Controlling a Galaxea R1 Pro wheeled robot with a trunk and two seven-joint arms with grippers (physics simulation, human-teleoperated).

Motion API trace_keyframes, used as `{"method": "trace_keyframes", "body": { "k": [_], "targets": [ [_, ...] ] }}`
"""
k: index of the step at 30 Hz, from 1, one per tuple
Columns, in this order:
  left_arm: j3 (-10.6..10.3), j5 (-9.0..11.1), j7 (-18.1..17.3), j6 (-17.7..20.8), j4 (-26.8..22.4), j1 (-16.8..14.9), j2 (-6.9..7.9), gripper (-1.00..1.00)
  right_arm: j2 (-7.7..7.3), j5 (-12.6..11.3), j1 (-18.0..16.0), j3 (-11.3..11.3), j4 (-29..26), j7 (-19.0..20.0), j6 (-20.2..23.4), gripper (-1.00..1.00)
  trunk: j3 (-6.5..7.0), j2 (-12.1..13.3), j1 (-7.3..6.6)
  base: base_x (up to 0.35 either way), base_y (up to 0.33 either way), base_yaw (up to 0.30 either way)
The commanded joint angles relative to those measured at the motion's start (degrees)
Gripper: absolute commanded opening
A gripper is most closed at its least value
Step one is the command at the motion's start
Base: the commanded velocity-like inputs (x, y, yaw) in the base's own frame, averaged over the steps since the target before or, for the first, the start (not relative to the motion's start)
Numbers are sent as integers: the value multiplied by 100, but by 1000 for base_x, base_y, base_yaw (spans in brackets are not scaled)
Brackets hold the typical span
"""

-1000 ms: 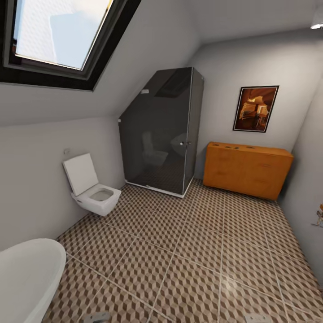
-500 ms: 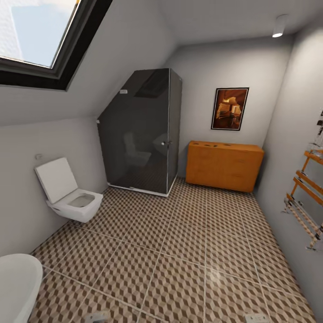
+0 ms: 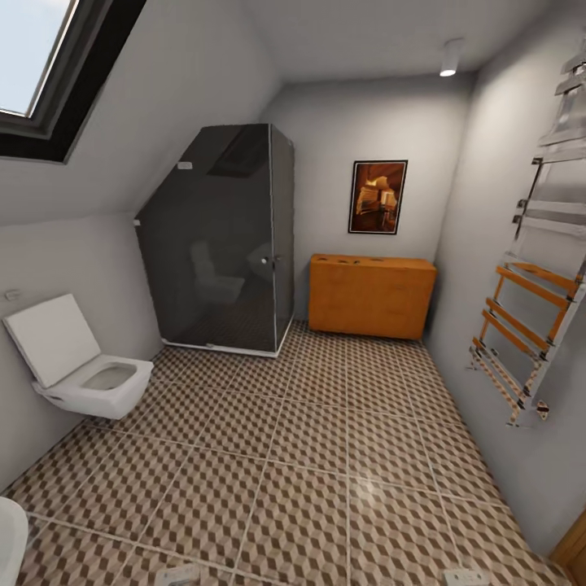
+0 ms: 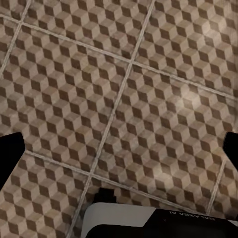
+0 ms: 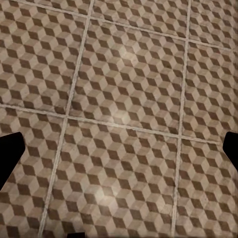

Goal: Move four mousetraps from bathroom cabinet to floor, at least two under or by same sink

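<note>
Looking ahead, the cabinet (image 3: 372,295) sits against the far wall, right of the shower (image 3: 220,244), across the bathroom floor (image 3: 309,456). Both sets of fingers spread wide, holding nothing, so neither arm looks nearer.

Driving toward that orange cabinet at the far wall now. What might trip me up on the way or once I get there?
1. The towel rack juts from the right wall; hugging that side may clip the right arm.
2. The glass shower stands close beside the cabinet, so space for the left arm there looks tight.
3. The small dark items on the cabinet top are too small to confirm as mousetraps; check before reaching.
</note>
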Motion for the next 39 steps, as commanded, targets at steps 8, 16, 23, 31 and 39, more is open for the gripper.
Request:
{"method": "trace_keyframes", "body": {
  "k": [8, 16, 23, 31, 39],
  "targets": [
    [-1, 4, 1, -2, 0, 0, -5, 100, 0, 0, 0, 0, 0, 0, 0, 100, 0, 0, 0, 0, 0, -87],
    [0, 4, 2, -1, 0, 0, -1, 100, 0, 0, 0, -2, 0, 0, 0, 100, 0, 0, 0, 0, 0, -12],
    [-2, 4, 1, 0, 0, 0, -7, 100, 0, 0, 0, -2, 0, -2, 0, 100, 0, 0, 0, 0, 0, -2],
    [1, 14, -4, -6, 0, 0, -4, 100, 0, 0, 0, -2, 0, -1, 0, 100, 0, 0, 0, 0, 0, 0],
    [5, -18, 2, -274, -1, 0, -21, 100, 0, 0, 0, -1, 0, 0, 0, 100, 0, 0, 0, 29, 0, 0]
  ]
}}
